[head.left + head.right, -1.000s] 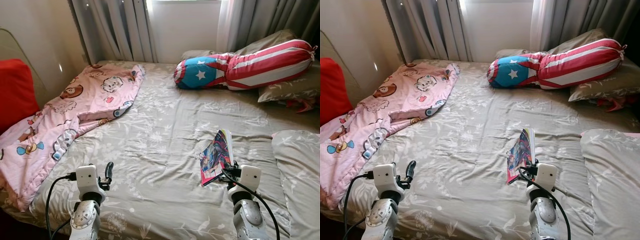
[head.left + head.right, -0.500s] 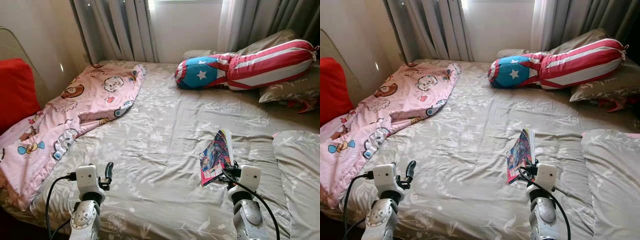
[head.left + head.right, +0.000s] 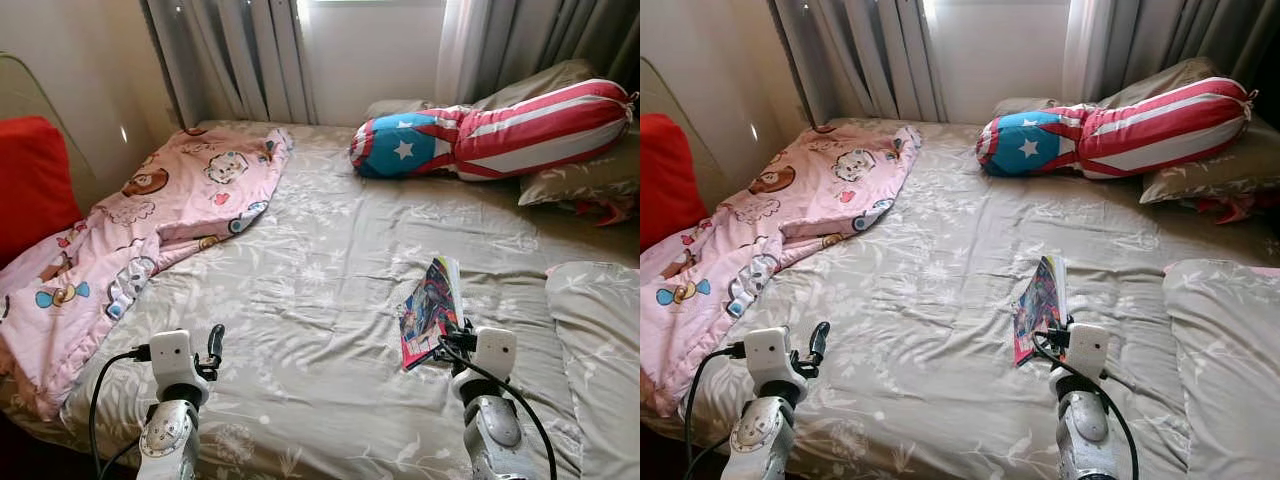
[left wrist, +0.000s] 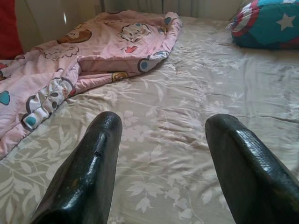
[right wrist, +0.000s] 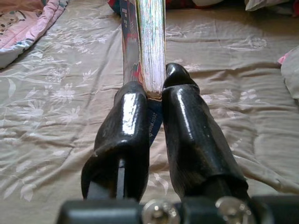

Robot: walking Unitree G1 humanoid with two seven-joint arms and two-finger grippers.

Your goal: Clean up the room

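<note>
- The right gripper [image 5: 152, 95] has its fingers [image 5: 126, 121] pinching the near edge of a comic book [image 3: 432, 308], held edge-up over the bed [image 3: 310, 260], near its right side.
- The pinch takes only the low edge of the pages, so the book could slip or fan open if the arm swings fast; the loose cover hangs beside the left finger and could tear or fold.
- The left gripper [image 4: 161, 154] hovers over the sheet with its fingers spread, holding nothing.
- A pink blanket [image 3: 130, 230] lies crumpled on the bed's left side, hanging over the edge; a low sweep of the left arm could snag it.
- A star-striped bolster [image 3: 490, 128] and pillows [image 3: 595, 330] lie well apart from both arms, so they are no likely hazard.
</note>
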